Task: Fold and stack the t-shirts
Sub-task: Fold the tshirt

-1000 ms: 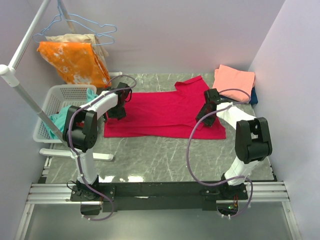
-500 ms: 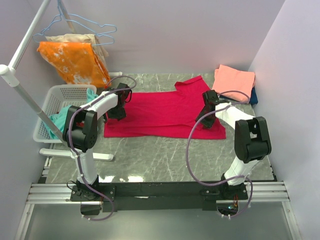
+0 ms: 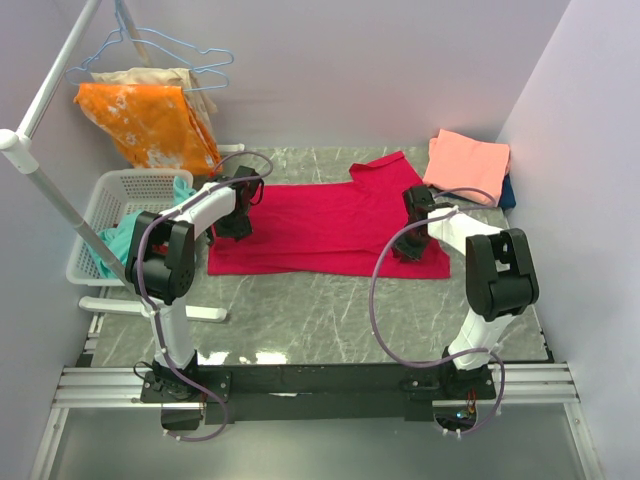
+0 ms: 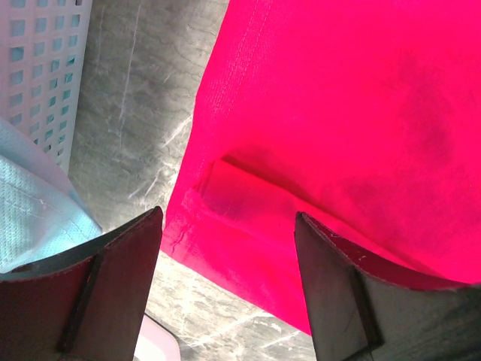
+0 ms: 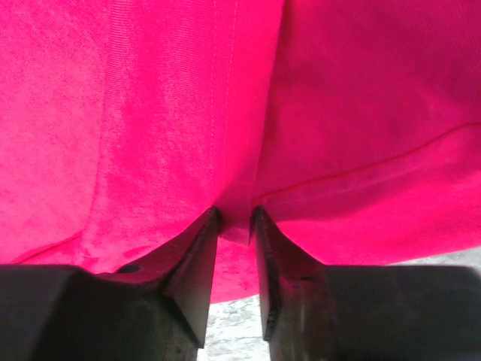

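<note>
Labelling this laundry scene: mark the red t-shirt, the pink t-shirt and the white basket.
red t-shirt (image 3: 320, 225), top view, middle of its spread body.
pink t-shirt (image 3: 468, 160), top view, centre of its folded top.
white basket (image 3: 125, 190), top view, bare lattice near its far rim.

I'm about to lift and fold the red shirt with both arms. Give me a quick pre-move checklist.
1. Right gripper has cloth: ok, closed on a fold of the red t-shirt near its right end.
2. Left gripper has cloth: not ok, jaws wide open over the shirt's left edge.
3. Layers in the right pinch: cannot tell.
4. Shirt lying flat: not ok, small tuck at the left edge.
5. Stack ready: ok, pink t-shirt lies folded on the dark blue t-shirt at the far right corner.
</note>
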`<state>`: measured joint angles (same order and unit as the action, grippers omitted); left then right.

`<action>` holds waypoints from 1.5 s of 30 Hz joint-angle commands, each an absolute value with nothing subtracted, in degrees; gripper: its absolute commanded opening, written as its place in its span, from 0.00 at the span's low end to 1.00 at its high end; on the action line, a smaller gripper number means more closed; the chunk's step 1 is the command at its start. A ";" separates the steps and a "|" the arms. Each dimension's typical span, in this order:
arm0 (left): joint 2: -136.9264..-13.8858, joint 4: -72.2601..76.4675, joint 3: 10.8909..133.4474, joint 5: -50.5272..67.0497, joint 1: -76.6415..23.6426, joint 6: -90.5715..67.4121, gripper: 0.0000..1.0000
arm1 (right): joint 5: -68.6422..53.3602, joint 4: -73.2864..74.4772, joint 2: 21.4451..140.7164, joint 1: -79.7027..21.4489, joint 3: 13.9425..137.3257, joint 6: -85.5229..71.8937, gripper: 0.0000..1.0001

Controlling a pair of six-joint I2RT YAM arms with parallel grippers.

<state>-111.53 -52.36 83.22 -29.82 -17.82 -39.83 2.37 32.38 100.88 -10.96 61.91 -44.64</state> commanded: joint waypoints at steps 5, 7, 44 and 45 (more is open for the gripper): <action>-108.90 -52.56 84.11 -30.23 -17.75 -39.73 0.76 | 3.60 34.18 100.81 -11.86 64.86 -45.00 0.24; -108.81 -52.65 84.02 -30.32 -17.75 -39.73 0.77 | 4.30 35.24 100.37 -12.13 66.09 -44.74 0.24; -108.11 -52.03 82.27 -30.50 -17.75 -39.81 0.76 | 5.27 37.44 101.25 -13.36 68.47 -44.12 0.14; -108.11 -52.21 82.27 -30.50 -17.75 -39.81 0.76 | 5.36 37.44 101.34 -13.36 68.55 -44.12 0.13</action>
